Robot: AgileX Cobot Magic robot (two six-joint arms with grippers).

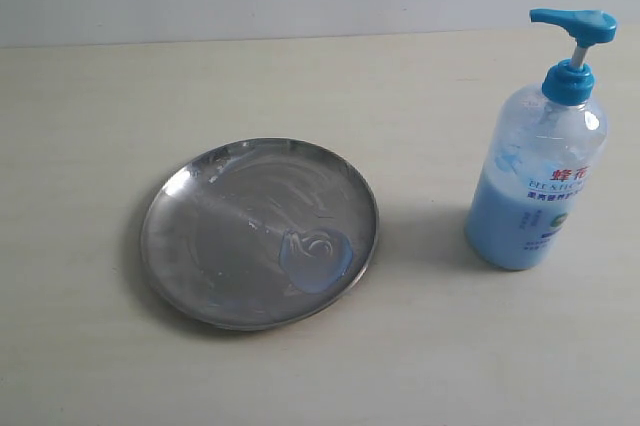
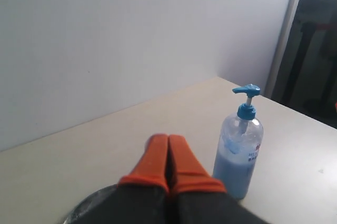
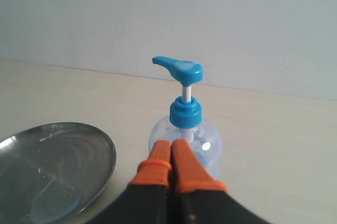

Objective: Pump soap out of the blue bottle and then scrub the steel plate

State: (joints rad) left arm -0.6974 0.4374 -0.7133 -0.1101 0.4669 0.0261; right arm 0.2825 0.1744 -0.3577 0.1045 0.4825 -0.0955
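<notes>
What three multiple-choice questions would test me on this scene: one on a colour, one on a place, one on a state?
1. The pump head of the bottle is:
A. red
B. blue
C. green

2. The soap blob lies:
A. on the pump head
B. running down the bottle
C. on the plate

3. The right arm's fingers are:
A. wide open
B. shut on the bottle
C. shut, holding nothing

Answers:
1 B: the head shows bright blue.
2 C: the pale-blue blob sits inside the plate's rim, on the side nearer the bottle.
3 C: the orange fingers press together with nothing between them.
</notes>
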